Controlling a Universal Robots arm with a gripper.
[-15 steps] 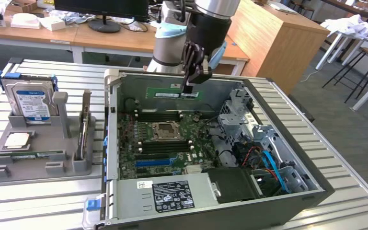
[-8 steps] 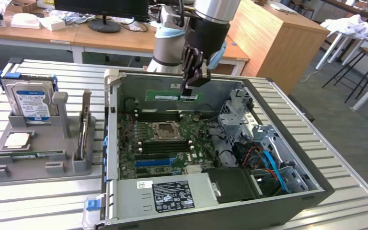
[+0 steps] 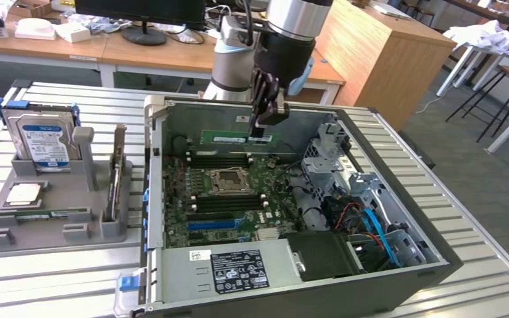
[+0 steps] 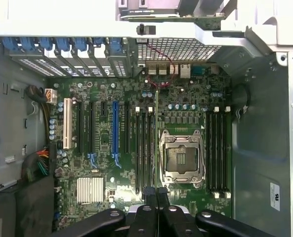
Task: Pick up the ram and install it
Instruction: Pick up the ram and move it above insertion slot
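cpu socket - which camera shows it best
The wrist view: the cpu socket faces the camera squarely, metal frame and centre unobstructed. The exterior view shows the socket slanted, between rows of memory slots.

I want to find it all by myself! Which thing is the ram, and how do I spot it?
Find the big open computer case on the metal table. By its far wall the arm's tool pinches the ram, a long thin green stick with a pale label. The black slots nearby lie flat on the board; the ram is green and held up.
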